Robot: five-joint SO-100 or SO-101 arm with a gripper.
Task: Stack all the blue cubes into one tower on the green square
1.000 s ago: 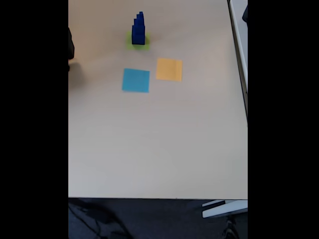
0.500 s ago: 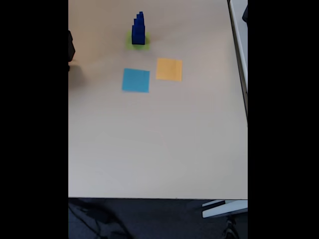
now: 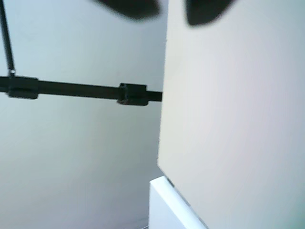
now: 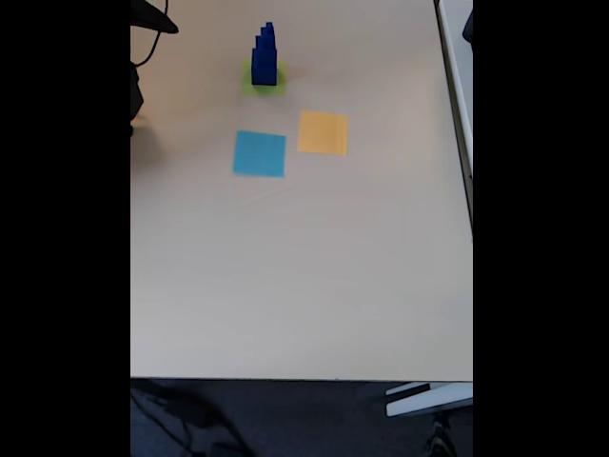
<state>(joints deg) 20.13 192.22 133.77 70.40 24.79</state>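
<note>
Compared with half a second ago, a dark part with a thin cable [image 4: 150,17] has appeared at the top left corner of the table [image 4: 304,276] in the fixed view; all else is unchanged. The tower [image 4: 264,55] of blue cubes stands upright on the green square [image 4: 264,80], with the light-blue square [image 4: 259,153] and the orange-yellow square [image 4: 323,132] flat nearby, bare. In the wrist view the gripper [image 3: 164,8] is two blurred dark tips apart, holding nothing.
</note>
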